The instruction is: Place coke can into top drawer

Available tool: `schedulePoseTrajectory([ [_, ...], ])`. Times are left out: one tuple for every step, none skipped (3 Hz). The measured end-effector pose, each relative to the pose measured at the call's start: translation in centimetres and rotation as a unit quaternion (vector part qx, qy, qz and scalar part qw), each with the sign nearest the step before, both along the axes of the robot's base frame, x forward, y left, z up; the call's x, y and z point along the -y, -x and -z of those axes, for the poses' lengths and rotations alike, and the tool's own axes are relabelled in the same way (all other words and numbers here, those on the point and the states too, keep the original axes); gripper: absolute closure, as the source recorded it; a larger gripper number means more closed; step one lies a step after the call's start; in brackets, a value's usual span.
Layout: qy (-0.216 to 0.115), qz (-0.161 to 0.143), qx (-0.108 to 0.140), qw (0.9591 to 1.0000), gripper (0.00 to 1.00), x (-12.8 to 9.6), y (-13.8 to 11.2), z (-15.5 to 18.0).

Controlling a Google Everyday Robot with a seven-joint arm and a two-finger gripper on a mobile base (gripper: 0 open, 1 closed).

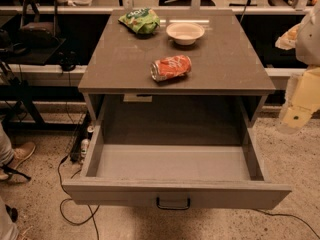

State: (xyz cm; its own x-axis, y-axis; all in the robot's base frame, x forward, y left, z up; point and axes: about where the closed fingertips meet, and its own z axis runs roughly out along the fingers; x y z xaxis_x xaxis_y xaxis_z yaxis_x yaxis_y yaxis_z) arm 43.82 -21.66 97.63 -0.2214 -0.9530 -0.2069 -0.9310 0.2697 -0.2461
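the coke can (171, 67), an orange-red aluminium cylinder with unreadable white markings, lies sideways on the table (120, 69) above the open grey top drawer (172, 194), the cream gripper (299, 111) hanging right of that drawer, open or closed i cannot tell.

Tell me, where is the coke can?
The coke can lies on its side near the tabletop's front edge, above the open top drawer; the gripper hangs at the view's right edge.

Colour key. Matt grey-brown worktop (225, 59). On it, at centre: coke can (171, 67), orange-red with white markings and a silver end. At 12 o'clock: plain white bowl (185, 32). At 11 o'clock: green snack bag (140, 20) with pale print. At 6 o'clock: uniform grey top drawer (120, 191) with a dark handle (173, 203). At 3 o'clock, off the worktop: pale cream end effector (300, 109). Speckled beige floor (290, 159).
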Motion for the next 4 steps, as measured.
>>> schedulePoseTrajectory([
  [0.000, 0.000, 0.000, 1.0000, 0.00, 0.0, 0.0, 0.0],
  [-0.013, -0.047, 0.039, 0.9980, 0.00, -2.5, -4.8, 0.0],
  [-0.026, -0.109, 0.083, 0.9902, 0.00, -7.0, -12.5, 0.2],
  [-0.058, -0.170, 0.101, 0.9787, 0.00, -14.1, -21.1, 0.8],
])
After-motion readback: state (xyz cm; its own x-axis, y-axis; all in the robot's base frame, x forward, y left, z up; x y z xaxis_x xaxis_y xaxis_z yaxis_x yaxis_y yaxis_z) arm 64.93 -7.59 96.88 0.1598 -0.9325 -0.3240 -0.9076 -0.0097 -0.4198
